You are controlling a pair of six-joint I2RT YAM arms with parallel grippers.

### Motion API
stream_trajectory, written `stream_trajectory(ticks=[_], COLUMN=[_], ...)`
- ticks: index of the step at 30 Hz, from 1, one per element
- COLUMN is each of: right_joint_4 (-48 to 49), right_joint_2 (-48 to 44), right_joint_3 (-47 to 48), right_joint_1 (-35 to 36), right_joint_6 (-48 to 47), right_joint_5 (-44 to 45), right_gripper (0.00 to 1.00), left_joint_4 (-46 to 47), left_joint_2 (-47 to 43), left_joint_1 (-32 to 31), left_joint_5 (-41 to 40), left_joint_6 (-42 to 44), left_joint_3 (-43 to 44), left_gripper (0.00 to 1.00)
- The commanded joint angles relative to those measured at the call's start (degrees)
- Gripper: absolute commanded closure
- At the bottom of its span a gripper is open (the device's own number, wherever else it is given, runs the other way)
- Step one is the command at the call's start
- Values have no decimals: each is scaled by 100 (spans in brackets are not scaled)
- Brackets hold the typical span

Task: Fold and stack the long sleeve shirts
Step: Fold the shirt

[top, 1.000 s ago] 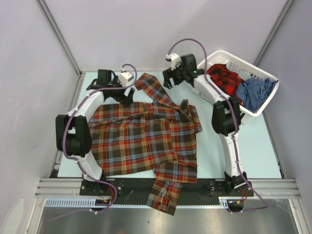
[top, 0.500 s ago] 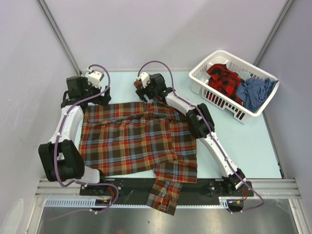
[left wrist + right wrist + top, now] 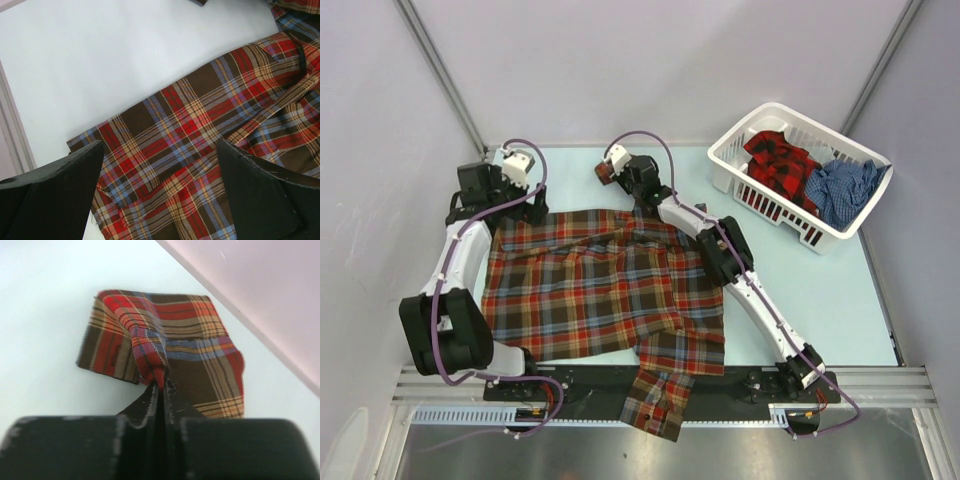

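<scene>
The brown, red-orange and light-blue plaid shirt (image 3: pixel 600 290) lies spread flat on the table. One sleeve (image 3: pixel 660 400) hangs over the near edge. My left gripper (image 3: pixel 527 205) hovers open over the shirt's far-left corner, with plaid cloth (image 3: pixel 200 130) between the spread fingers (image 3: pixel 65 180) of the gripper (image 3: pixel 160 145) but not pinched. My right gripper (image 3: pixel 611 176) is shut on the other sleeve's cuff (image 3: pixel 604 171) at the far middle. In the right wrist view the cuff (image 3: pixel 165 335) bunches into the closed gripper (image 3: pixel 161 385). A red-and-black shirt (image 3: pixel 780 160) and a blue checked shirt (image 3: pixel 840 190) lie in the basket.
The white laundry basket (image 3: pixel 790 107) stands at the far right corner of the table. Grey walls close in the back and both sides. A metal rail (image 3: pixel 880 385) runs along the near edge by the arm bases.
Both arms swung left across the far side of the table. The right gripper went from open to shut on the sleeve cuff. The shirt's far edge now lies straighter and further left.
</scene>
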Motion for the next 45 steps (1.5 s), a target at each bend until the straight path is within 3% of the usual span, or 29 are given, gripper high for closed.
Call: stream_trajectory(ticks=[1, 4, 8, 11, 15, 23, 28, 38, 45], right_joint_4=[482, 640, 106, -184, -528, -108, 848, 1685, 2362], right_joint_2=[-173, -1016, -2167, -3046, -4022, -5700, -6238, -6722, -6775], right_joint_3=[229, -394, -746, -1053, -1930, -3891, -5120, -6160, -6520], right_joint_1=[-24, -138, -348, -437, -577, -938, -1157, -1193, -1202], right_joint_6=[-141, 139, 1263, 1878, 2476, 3866, 4867, 5211, 5502], right_joint_5=[125, -375, -1567, -2351, -3109, -4514, -5201, -5984, -6371], right_gripper=[100, 100, 100, 100, 100, 100, 100, 100, 100], left_joint_4=[-54, -134, -47, 428, 288, 560, 2279, 4056, 4410], left_joint_2=[-72, -160, -651, -1169, -1759, -2647, -3340, -2219, -1357], left_joint_1=[151, 265, 283, 283, 230, -1086, -2000, -2977, -3092], left_joint_5=[245, 517, 912, 1070, 2114, 1353, 782, 351, 210], left_joint_6=[84, 49, 5, -564, -207, 14, -267, -857, -1146], left_joint_3=[331, 419, 437, 252, 278, -396, -1653, -2279, -1850], left_gripper=[1, 1, 1, 0, 1, 0, 0, 0, 3])
